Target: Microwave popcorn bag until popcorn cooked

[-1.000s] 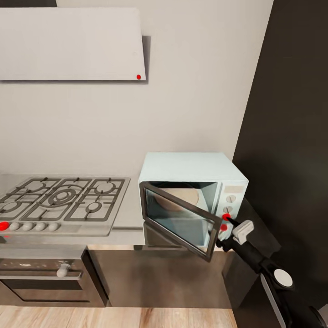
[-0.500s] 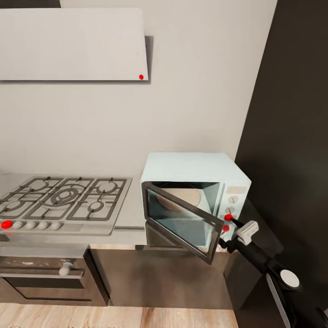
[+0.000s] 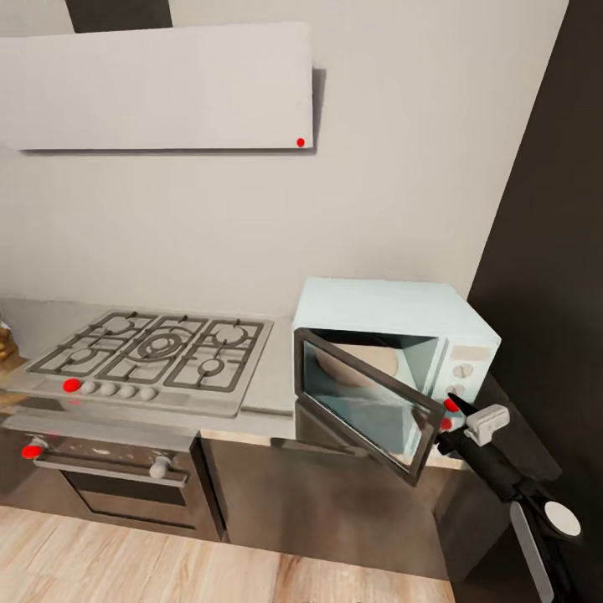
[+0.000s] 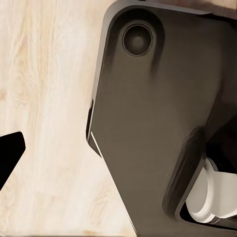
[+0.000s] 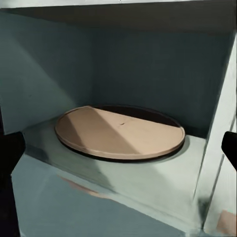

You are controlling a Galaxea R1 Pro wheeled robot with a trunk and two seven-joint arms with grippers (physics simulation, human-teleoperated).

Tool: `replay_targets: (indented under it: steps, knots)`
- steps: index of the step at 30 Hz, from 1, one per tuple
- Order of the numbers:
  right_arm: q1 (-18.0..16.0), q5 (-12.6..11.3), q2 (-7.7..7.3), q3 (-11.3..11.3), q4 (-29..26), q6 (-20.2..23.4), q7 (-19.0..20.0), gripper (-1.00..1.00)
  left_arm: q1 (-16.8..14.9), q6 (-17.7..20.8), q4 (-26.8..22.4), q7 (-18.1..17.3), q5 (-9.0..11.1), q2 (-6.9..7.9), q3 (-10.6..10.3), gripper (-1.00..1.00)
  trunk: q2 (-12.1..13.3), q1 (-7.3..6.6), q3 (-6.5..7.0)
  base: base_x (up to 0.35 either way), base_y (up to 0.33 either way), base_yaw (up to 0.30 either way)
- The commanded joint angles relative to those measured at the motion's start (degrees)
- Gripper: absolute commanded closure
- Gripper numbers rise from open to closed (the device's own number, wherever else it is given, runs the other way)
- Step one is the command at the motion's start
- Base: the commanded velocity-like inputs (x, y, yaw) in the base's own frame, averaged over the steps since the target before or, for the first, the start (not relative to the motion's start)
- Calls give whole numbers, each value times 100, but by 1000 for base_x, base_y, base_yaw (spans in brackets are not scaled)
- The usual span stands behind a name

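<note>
Fingertips of the right end effector (image 3: 459, 410) are seen at the microwave (image 3: 402, 335) control panel, just beyond the open door's (image 3: 368, 406) free edge; whether they are spread cannot be told. Ahead of it, a round turntable (image 5: 120, 132) lies inside. Farther off, the hob (image 3: 155, 356) sits in the counter (image 3: 272, 381).

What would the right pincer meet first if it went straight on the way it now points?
Probably the round turntable plate or the back wall inside the open microwave. The right wrist view looks between the right pincer's fingertips into the bare cavity. Depth is unclear, so which comes first is uncertain.
</note>
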Motion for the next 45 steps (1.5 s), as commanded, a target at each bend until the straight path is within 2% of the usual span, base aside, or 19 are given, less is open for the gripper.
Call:
replay_targets:
  steps: [1,15,20,29,34,40,43,45]
  knots:
    - [-3,-47,1,-6,3,8,47,-100,-3,-5,1,0,4,0,16,-100,-6,-1,-7,-225,0,237]
    - [-3,-48,5,-7,3,11,17,-100,-3,-7,1,-1,4,-12,23,-100,-6,-1,-7,-173,-2,238]
    - [-3,-48,39,8,4,6,-566,-100,-3,-7,1,0,4,-16,24,-100,-6,-1,-7,-12,0,243]
    - [-3,-48,41,13,3,5,-713,-100,-3,-4,1,1,4,-17,24,-100,-6,-1,-7,-213,-9,244]
    - [-4,-48,41,25,5,6,-1072,-100,-3,-7,1,1,4,-17,24,-100,-6,-1,-7,-291,0,244]
    - [-3,-48,42,29,8,4,-1263,-100,-3,-8,1,0,4,-17,24,-100,-6,-1,-7,-195,0,245]
    - [-3,-48,49,149,11,-2,-1564,-100,-3,-7,1,1,4,-17,24,-100,-6,-1,-7,-31,0,247]
    - [-3,-48,49,408,11,-3,-1998,-100,-3,-7,1,1,4,-17,24,-100,-6,-1,-7,-4,0,247]
